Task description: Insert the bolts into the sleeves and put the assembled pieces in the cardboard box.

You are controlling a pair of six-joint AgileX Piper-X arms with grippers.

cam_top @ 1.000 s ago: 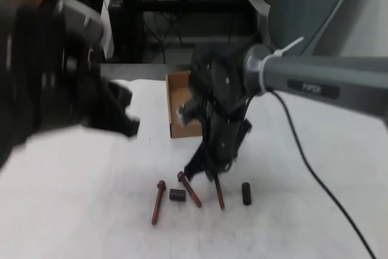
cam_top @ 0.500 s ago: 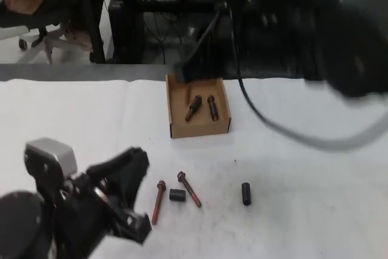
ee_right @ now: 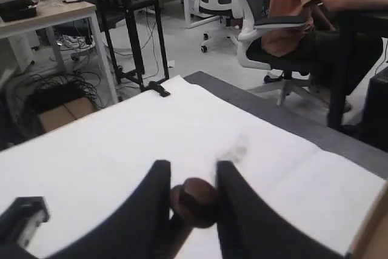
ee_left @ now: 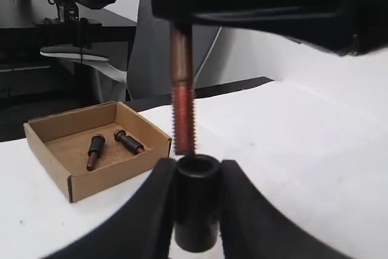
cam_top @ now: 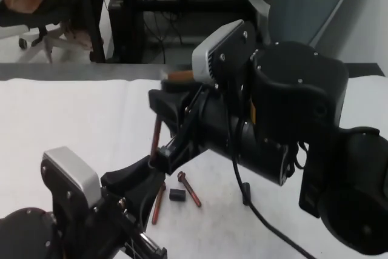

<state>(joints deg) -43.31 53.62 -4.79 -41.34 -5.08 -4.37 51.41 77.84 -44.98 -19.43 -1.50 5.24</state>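
- High view: a second ago the right arm [cam_top: 267,107] was low over the loose parts and the left arm [cam_top: 66,210] was off at 9 o'clock. Now I have both meeting mid-bench, so pick-up looks done and I judge this is the insertion step
- High view: the bolt [cam_top: 156,133] hangs upright between the two arms. At its 6 o'clock on the bench lie one loose bolt [cam_top: 159,203] and a second loose bolt [cam_top: 190,190], with a spare sleeve [cam_top: 177,195] between them. Another sleeve [cam_top: 246,193] sits at 4 o'clock, partly behind a cable
- High view: the cardboard box [cam_top: 177,77] is at 12 o'clock from the bolt, mostly behind the right arm
- Left wrist view: the left gripper [ee_left: 197,177] is clenched on the sleeve [ee_left: 197,210], which is upright with its mouth up. The bolt's threaded tip is right at the mouth and lined up, and I can't tell if it has entered
- Left wrist view: the box holds two assembled pieces, one [ee_left: 94,150] beside the other [ee_left: 128,142], lying apart on the floor with room left
- Right wrist view: the right gripper [ee_right: 191,177] is clamped on the bolt's head, shank pointing away from the camera
- Judgement: two done, one going in, so roughly halfway
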